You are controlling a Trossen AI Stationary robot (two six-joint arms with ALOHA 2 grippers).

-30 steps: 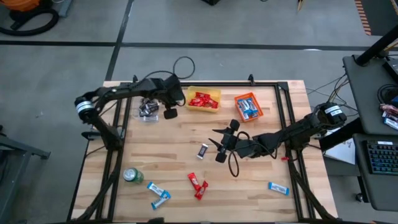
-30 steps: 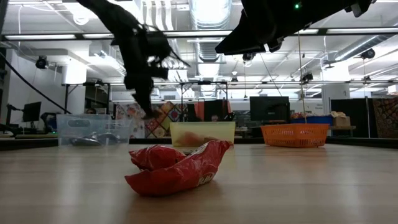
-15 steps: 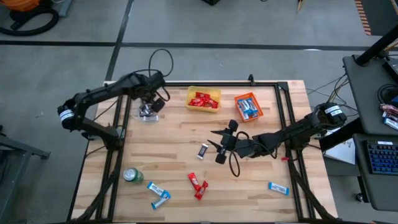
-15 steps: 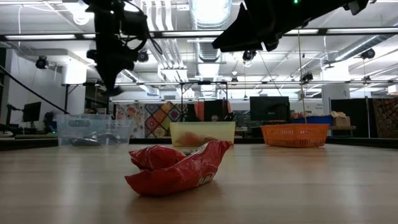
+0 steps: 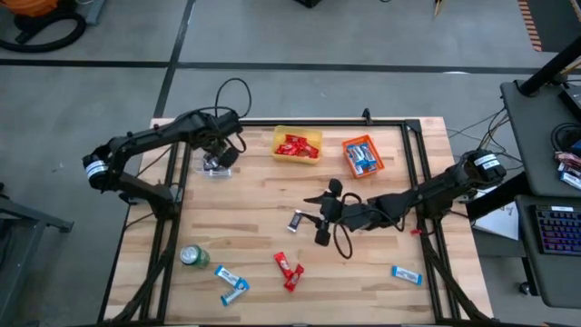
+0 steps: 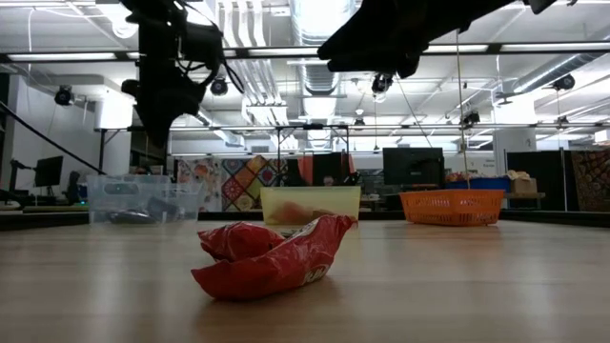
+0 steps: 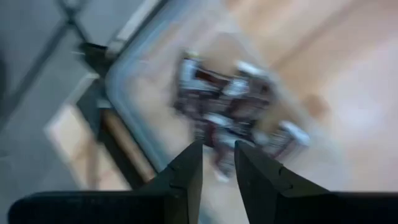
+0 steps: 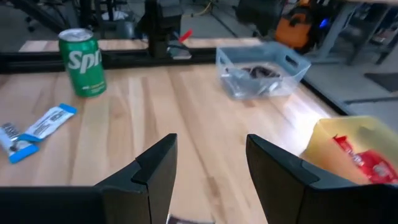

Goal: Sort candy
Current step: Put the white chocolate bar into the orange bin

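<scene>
Wood-topped table (image 5: 254, 200), read from front edge to back. Nearest the front: a pair of light blue-and-white candy bars (image 5: 231, 282) touching each other, a pair of red candy bars (image 5: 289, 270) likewise touching and filling the foreground of the low view, and a single blue-and-white bar (image 5: 406, 274) well apart toward the right side. Just behind the blue pair: a green can (image 5: 193, 257), upright. Mid-table: one dark-wrapped candy (image 5: 296, 221) lying loose, just beside the right gripper (image 5: 311, 207). Right gripper fingers partly open, nothing between them, hovering above the wood. Along the back edge: a clear bin (image 5: 216, 160) with dark-wrapped candy (image 7: 233, 109) inside, a yellow bin (image 5: 297, 145) with red bars, an orange bin (image 5: 363, 155) with blue-and-white bars. Above the clear bin: the left gripper (image 5: 221, 154), pointed down at the dark pile. Left gripper fingers parted by a narrow gap only, with nothing seen gripped between them; the dark candy beneath blurred in the left wrist view.
</scene>
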